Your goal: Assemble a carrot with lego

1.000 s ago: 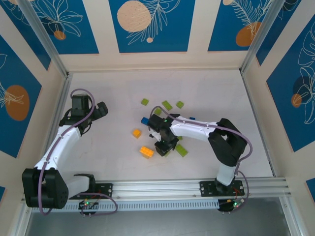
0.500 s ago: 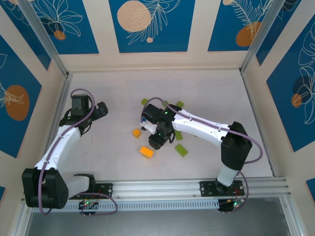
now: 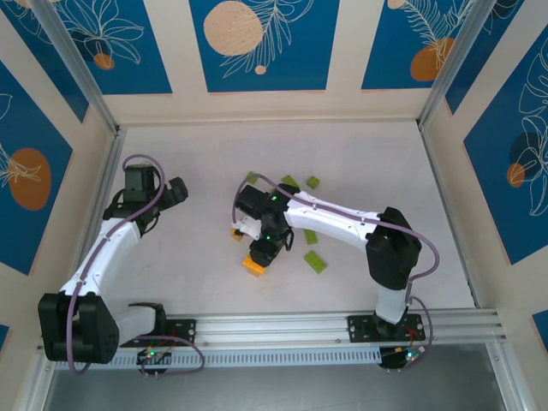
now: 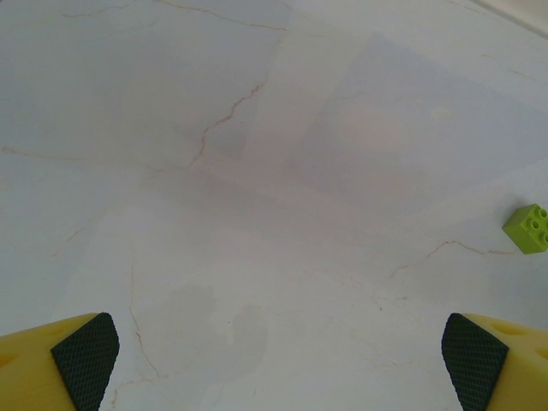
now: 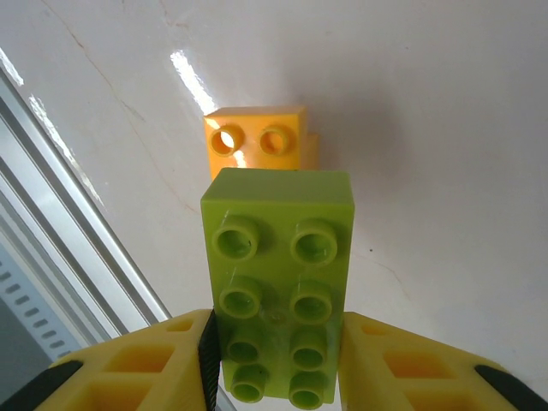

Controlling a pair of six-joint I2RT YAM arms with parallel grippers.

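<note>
My right gripper (image 5: pixel 274 364) is shut on a lime green two-by-four lego brick (image 5: pixel 278 282), studs facing the camera. The brick hangs just above and in front of an orange brick (image 5: pixel 257 141) lying on the table. From above, the right gripper (image 3: pixel 261 248) sits over that orange brick (image 3: pixel 253 266), with a smaller orange brick (image 3: pixel 235 233) to its upper left. Loose green bricks lie at the back (image 3: pixel 289 181) and to the right (image 3: pixel 315 261). My left gripper (image 3: pixel 175 193) stands open at the left, nothing between its pads (image 4: pixel 86 360); one green brick (image 4: pixel 529 229) lies far right.
An aluminium rail (image 3: pixel 342 325) runs along the table's near edge and shows close at the left in the right wrist view (image 5: pixel 68 214). Walls with blue panels (image 3: pixel 257 43) enclose the white table (image 3: pixel 171 265) on three sides.
The right arm has swung left with the green brick, from beside the loose green brick to over the orange one. The left arm has not moved.
</note>
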